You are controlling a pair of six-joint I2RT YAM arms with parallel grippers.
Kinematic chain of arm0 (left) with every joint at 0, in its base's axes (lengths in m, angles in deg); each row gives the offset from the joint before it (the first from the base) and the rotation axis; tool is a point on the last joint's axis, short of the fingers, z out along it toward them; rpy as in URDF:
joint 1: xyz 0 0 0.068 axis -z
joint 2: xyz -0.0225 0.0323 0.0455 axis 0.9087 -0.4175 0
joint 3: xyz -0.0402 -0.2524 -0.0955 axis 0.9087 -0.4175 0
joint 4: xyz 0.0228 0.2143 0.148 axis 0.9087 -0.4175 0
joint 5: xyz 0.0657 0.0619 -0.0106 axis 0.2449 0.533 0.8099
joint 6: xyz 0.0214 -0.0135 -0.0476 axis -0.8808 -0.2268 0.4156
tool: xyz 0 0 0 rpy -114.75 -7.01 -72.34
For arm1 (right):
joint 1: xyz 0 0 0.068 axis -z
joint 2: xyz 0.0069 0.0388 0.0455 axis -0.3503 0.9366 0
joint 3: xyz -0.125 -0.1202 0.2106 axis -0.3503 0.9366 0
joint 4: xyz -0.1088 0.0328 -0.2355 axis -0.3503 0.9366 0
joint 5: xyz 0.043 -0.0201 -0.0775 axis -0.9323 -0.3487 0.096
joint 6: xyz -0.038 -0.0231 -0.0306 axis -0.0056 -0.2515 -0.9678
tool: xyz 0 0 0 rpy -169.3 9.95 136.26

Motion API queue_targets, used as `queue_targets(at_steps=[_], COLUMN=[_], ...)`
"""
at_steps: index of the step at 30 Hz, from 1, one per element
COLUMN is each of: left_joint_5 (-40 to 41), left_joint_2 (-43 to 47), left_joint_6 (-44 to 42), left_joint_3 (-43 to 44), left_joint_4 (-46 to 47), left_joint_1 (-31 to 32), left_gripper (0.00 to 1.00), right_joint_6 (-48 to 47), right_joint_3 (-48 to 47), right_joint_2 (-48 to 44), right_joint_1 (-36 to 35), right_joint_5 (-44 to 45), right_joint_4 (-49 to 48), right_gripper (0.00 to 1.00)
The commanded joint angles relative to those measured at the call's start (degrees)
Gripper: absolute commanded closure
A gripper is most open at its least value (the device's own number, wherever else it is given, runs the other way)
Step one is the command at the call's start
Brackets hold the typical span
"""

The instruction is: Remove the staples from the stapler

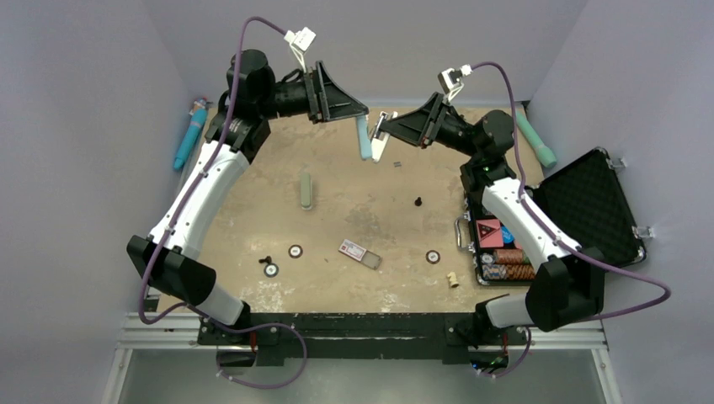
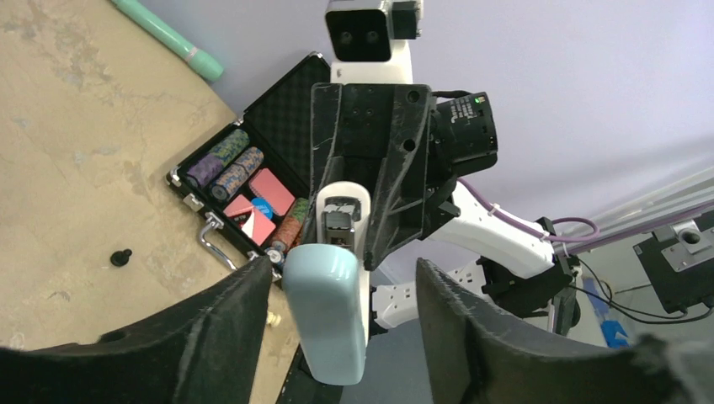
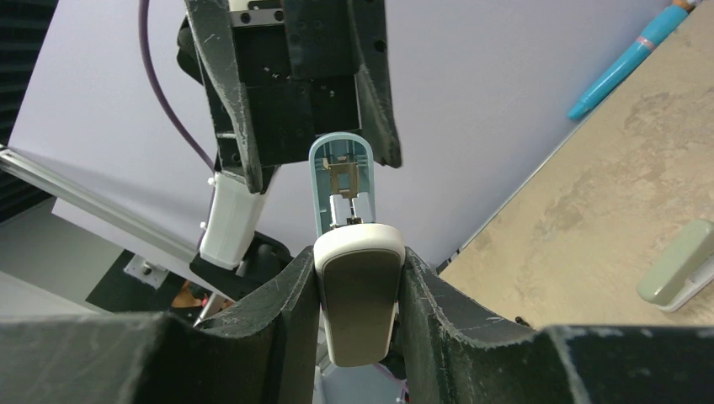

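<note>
The stapler is swung open in mid-air at the back of the table. Its light-blue top (image 1: 364, 139) hangs between my left gripper's (image 1: 360, 116) fingers. In the left wrist view that top (image 2: 327, 311) lies against the left finger (image 2: 227, 311), with a clear gap to the right one, so my left gripper (image 2: 345, 269) is open. My right gripper (image 3: 359, 257) is shut on the stapler's white-and-grey base (image 3: 359, 295), facing the left gripper. A tiny dark strip, the staples (image 1: 396, 162), lies on the table just below.
A green stapler (image 1: 306, 190) lies left of centre, with a black peg (image 1: 418, 201), small discs (image 1: 295, 251) and a card (image 1: 359, 252) nearer the front. An open black case of chips (image 1: 505, 252) sits at the right. Pen-like tubes lie at the far left (image 1: 189, 135) and far right (image 1: 535, 139).
</note>
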Motion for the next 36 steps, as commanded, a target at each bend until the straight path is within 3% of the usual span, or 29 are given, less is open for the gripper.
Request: queue_targets(at_steps=[1, 4, 9, 15, 30, 36], left_joint_5=[-1.7, -1.9, -1.6, -0.3, 9.8, 11.9], left_joint_2=[-0.6, -0.3, 1.2, 1.5, 4.7, 5.4], left_joint_6=[-0.7, -2.0, -3.6, -3.7, 1.5, 9.3], left_joint_3=[2.7, 1.9, -1.3, -1.9, -10.3, -18.2], left_joint_4=[2.8, 1.5, 0.7, -0.5, -10.6, -8.0], left_joint_1=[0.4, 0.7, 0.9, 0.9, 0.4, 0.4], left_gripper=[0.37, 0.51, 0.67, 1.0, 1.0, 1.0], right_joint_6=[1.2, 1.8, 2.2, 2.7, 5.8, 8.4], right_joint_3=[-1.9, -2.2, -3.2, -2.1, 6.5, 9.5], right_joint_2=[0.2, 0.5, 1.1, 1.1, -1.8, -0.8], right_joint_1=[-0.1, -0.2, -0.1, -0.1, 3.2, 3.2], right_joint_5=[-0.7, -0.6, -1.2, -0.6, 9.7, 12.9], right_joint_4=[-2.3, -2.7, -2.9, -2.6, 7.0, 10.2], right_gripper=[1.0, 1.0, 1.0, 1.0, 1.0, 1.0])
